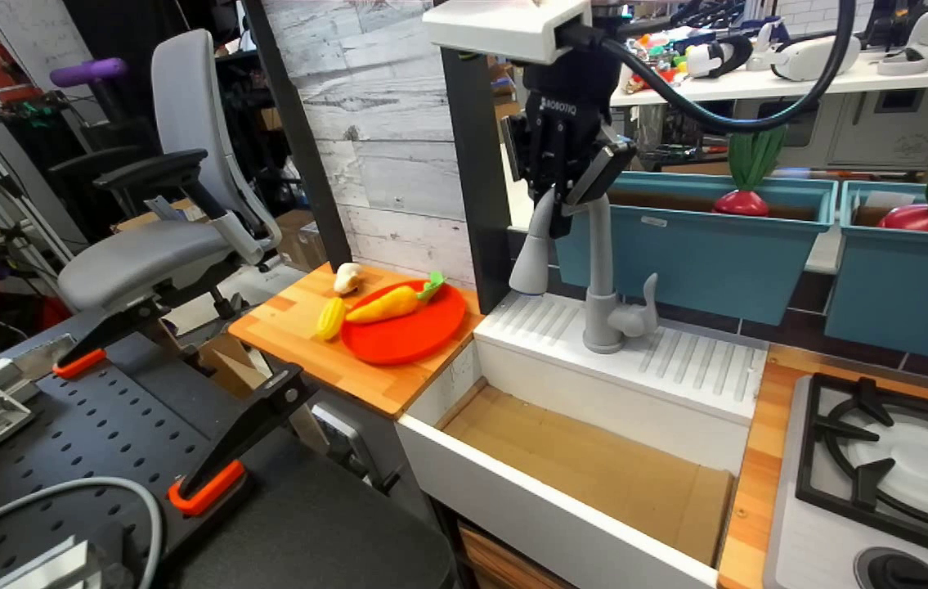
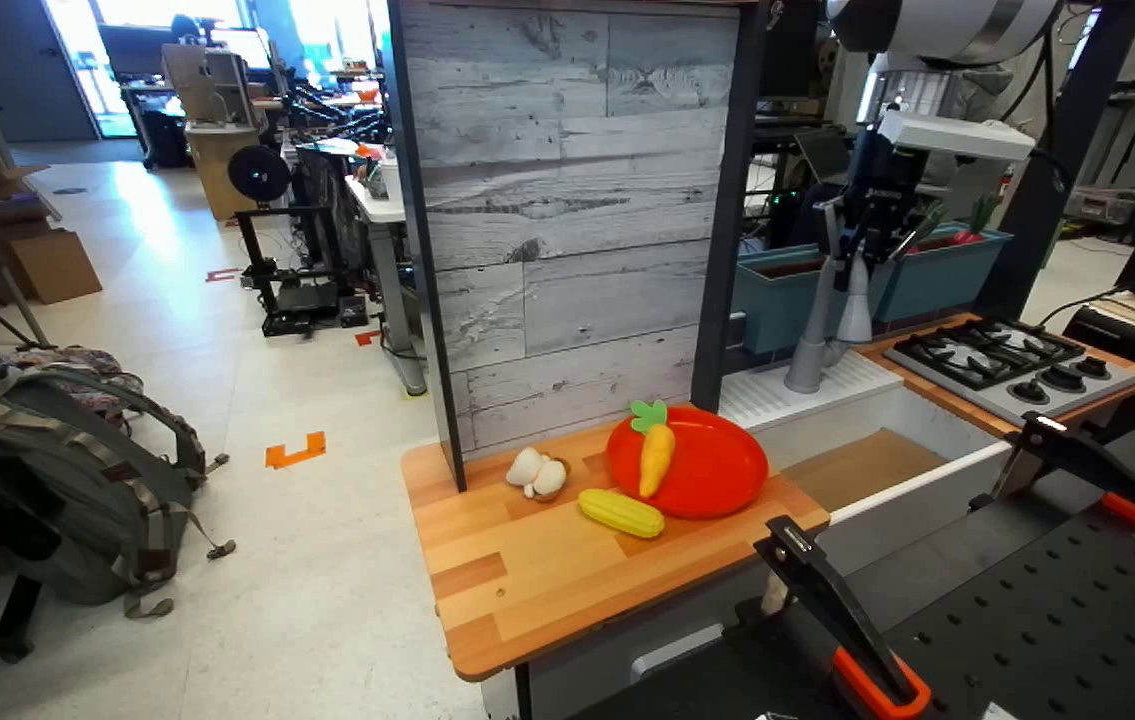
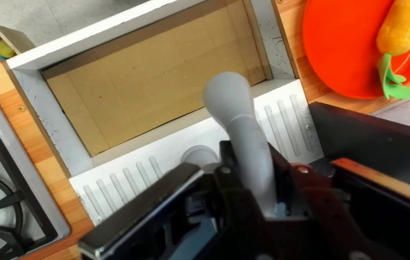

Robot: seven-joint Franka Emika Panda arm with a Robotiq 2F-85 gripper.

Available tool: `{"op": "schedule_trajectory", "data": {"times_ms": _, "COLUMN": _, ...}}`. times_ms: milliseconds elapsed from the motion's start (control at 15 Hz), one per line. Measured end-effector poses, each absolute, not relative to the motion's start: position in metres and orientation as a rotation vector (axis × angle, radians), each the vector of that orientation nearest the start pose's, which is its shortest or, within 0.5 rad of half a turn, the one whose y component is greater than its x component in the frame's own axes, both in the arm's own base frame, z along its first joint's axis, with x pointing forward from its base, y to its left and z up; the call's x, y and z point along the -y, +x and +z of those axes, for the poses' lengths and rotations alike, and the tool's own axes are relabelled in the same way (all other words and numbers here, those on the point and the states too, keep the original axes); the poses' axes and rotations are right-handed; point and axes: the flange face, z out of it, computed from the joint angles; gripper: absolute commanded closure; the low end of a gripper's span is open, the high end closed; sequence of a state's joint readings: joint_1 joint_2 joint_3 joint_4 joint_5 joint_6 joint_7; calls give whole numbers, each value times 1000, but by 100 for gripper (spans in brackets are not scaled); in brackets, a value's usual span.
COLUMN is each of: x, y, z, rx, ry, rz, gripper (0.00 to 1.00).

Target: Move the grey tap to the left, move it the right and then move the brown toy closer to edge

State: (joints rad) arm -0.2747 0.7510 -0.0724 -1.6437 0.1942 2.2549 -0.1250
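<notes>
The grey tap (image 1: 601, 262) stands behind the sink, its arched spout hanging to the left of the stem in an exterior view. It also shows in an exterior view (image 2: 812, 325) and in the wrist view (image 3: 232, 101). My gripper (image 3: 250, 150) has its fingers on both sides of the upper spout and looks closed on it. It hides part of the arch in both exterior views. No plainly reddish-brown toy shows. A small white toy with a brown side (image 2: 539, 474) lies on the wooden board (image 2: 547, 560). The board's edge (image 2: 647, 598) runs behind it.
A red-orange plate (image 1: 398, 348) with an orange carrot toy (image 1: 386, 305) lies on the board, beside a yellow corn toy (image 1: 331, 317). The tap's handle (image 1: 650, 303) sticks out right of its stem. A dark post (image 1: 476, 164) and blue planters (image 1: 676, 254) stand close to the gripper.
</notes>
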Motion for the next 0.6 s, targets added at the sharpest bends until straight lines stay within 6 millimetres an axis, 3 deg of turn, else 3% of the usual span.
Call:
{"op": "schedule_trajectory", "data": {"times_ms": 533, "x": 224, "y": 636, "z": 163, "rx": -644, "ry": -2831, "rz": 125, "gripper": 94}}
{"op": "schedule_trajectory", "data": {"times_ms": 600, "x": 224, "y": 636, "z": 162, "rx": -652, "ry": -2825, "rz": 123, "gripper": 53}}
